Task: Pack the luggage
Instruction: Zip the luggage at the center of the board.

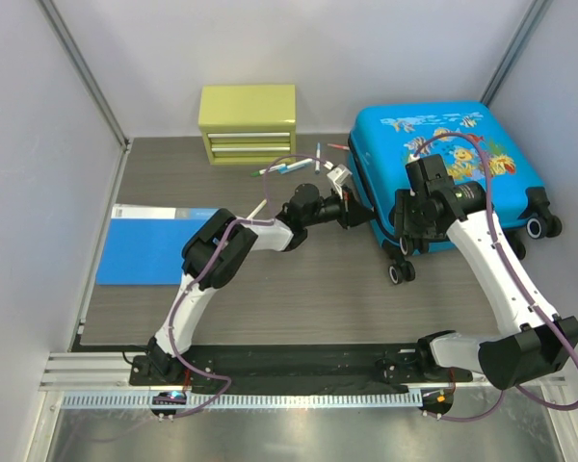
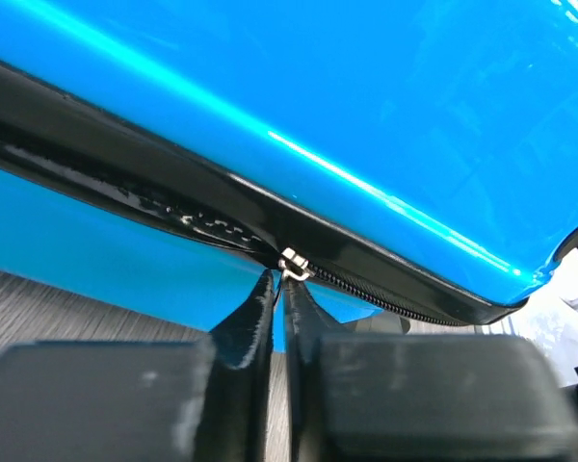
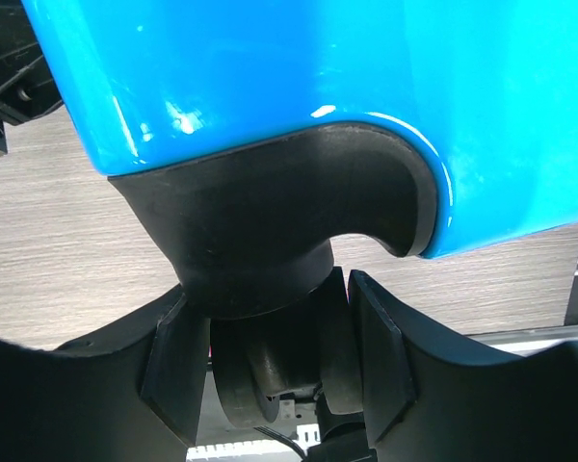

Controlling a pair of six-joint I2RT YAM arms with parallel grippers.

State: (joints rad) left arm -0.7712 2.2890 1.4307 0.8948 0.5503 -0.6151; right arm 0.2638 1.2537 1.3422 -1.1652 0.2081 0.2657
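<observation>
Likely zipping the suitcase (image 1: 443, 164); left gripper (image 2: 281, 289) pinches the zip pull (image 2: 291, 265) mid-frame; right gripper (image 3: 270, 298) clamps a wheel (image 3: 241, 385); next, drag along the seam (image 2: 173, 217).

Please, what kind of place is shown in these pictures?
Most likely a robot test bench: plain white walls enclose a table, the left arm and right arm are fixed by a metal rail, and the suitcase and drawer box look staged.

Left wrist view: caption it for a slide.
Left end effector pinches the zipper pull on the blue luggage seam.
</observation>
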